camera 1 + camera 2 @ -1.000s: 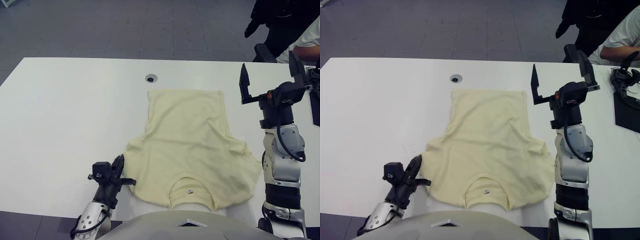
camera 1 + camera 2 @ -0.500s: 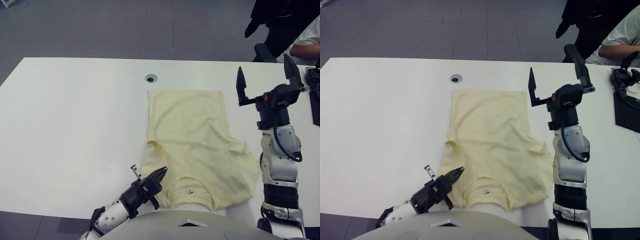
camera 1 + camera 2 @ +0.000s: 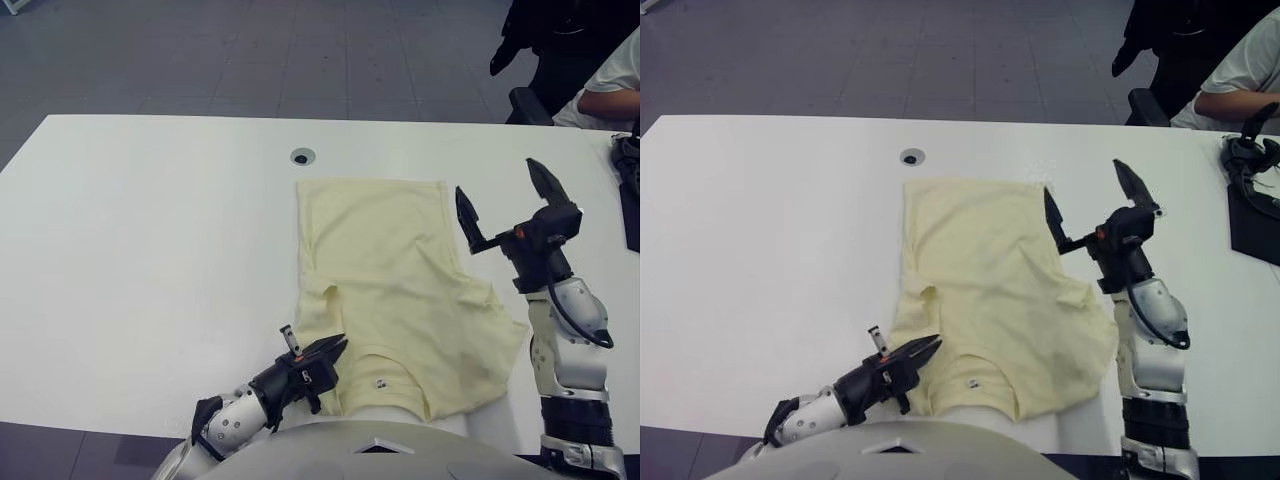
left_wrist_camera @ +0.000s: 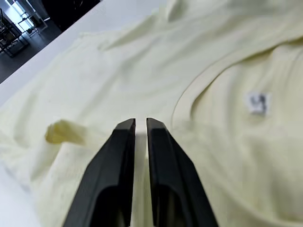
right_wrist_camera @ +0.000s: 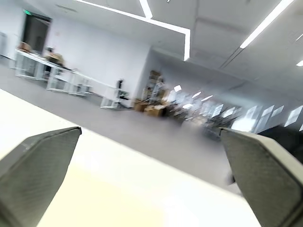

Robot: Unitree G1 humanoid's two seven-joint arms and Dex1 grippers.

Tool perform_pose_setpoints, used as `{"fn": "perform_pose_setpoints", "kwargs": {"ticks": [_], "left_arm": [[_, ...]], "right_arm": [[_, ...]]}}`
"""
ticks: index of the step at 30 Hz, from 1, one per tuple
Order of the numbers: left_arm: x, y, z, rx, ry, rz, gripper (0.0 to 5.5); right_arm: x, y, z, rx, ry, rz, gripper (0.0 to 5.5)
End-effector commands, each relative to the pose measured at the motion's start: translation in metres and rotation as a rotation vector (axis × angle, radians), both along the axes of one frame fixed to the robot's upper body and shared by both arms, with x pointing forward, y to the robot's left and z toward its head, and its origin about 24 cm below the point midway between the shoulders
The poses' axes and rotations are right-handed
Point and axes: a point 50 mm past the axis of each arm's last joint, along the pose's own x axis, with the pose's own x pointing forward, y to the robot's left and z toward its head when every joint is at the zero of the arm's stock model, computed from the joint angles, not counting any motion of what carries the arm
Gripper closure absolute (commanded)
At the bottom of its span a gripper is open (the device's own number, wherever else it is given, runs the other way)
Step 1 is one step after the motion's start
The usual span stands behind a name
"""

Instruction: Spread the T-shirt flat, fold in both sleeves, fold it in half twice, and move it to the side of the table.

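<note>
A pale yellow T-shirt [image 3: 390,270] lies on the white table [image 3: 150,220], collar toward me and hem away. Its left sleeve is folded in over the body, with a small raised crease [image 3: 330,292]. My left gripper [image 3: 338,346] sits low at the near left shoulder beside the collar [image 4: 189,94]; its fingers [image 4: 124,137] are pressed almost together on the sleeve cloth. The right sleeve [image 3: 500,340] still lies spread out. My right gripper [image 3: 497,182] hangs wide open above the shirt's right edge, tilted, nothing between its fingers [image 5: 42,165].
A round cable hole [image 3: 302,156] sits just beyond the hem's left corner. Dark gear [image 3: 1252,190] lies at the table's far right edge. Bare tabletop stretches to the left of the shirt.
The left gripper has swung from the table beside the left sleeve in to the collar, and the sleeve folded over with it. The right gripper tilted and dropped toward the shirt's right edge.
</note>
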Motion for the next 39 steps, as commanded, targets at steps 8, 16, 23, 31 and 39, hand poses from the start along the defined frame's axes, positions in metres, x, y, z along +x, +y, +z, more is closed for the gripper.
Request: {"fn": "perform_pose_setpoints", "kwargs": {"ticks": [8, 16, 23, 31, 39], "left_arm": [[0.007, 0.022, 0.031, -0.143, 0.054, -0.1, 3.1], [0.065, 0.068, 0.069, -0.334, -0.159, 0.414, 1.76], [0.066, 0.07, 0.059, -0.156, -0.262, 0.437, 0.59], [0.061, 0.063, 0.054, -0.147, -0.279, 0.41, 0.1], [0.064, 0.061, 0.049, -0.092, -0.311, 0.385, 0.1]], "right_arm": [[-0.073, -0.109, -0.029, 0.285, 0.505, 0.188, 0.1], [-0.115, -0.125, -0.061, 0.139, 0.808, 0.235, 0.1], [-0.119, -0.119, -0.073, 0.089, 0.907, 0.305, 1.04], [-0.109, -0.125, -0.079, 0.079, 0.905, 0.253, 2.39], [-0.1, -0.118, -0.082, 0.094, 0.903, 0.295, 3.58]]}}
